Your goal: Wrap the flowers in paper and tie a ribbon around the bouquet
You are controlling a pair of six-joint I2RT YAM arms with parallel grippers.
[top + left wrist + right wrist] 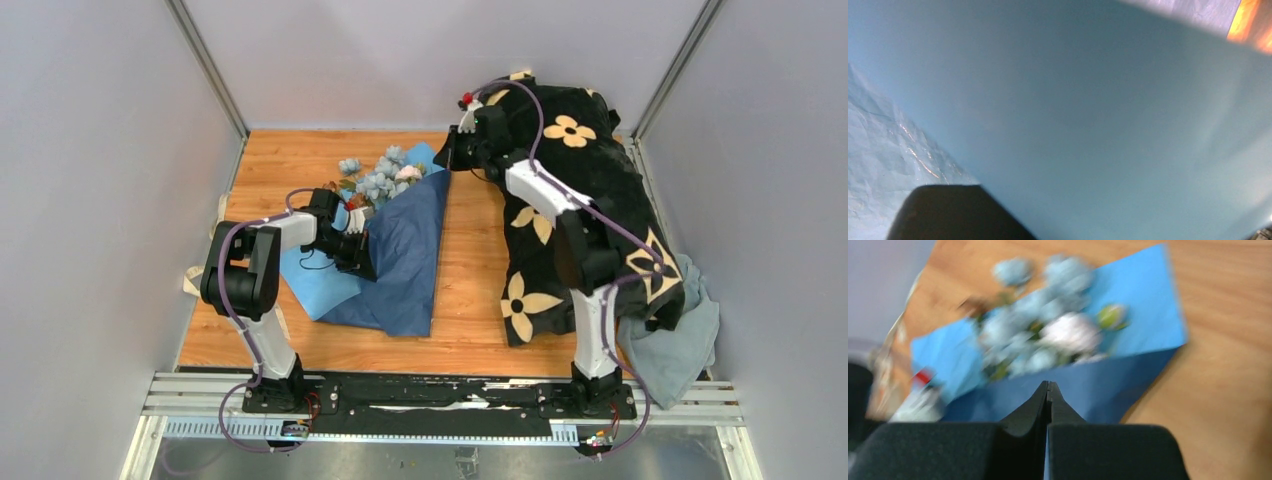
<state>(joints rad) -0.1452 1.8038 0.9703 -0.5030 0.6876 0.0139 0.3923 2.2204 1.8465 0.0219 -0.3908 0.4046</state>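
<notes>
The paper [405, 250] lies on the wooden table, its navy side folded over the light-blue side [320, 285]. The flowers [385, 180] rest at its far end, pale blue blooms showing [1048, 335]. My left gripper [352, 248] sits low at the navy fold's left edge; it is shut on the paper, whose light-blue sheet [1098, 115] fills the left wrist view beside one black finger [948, 215]. My right gripper [1048, 386] hovers shut and empty over the paper's far right corner [447, 150]. Bits of cream ribbon [189, 282] show at the table's left edge, mostly hidden by the left arm.
A black plush blanket [590, 200] with cream flower prints is heaped along the right side, under the right arm. A grey-blue cloth [680, 345] hangs at the near right corner. Walls close in on the left, back and right.
</notes>
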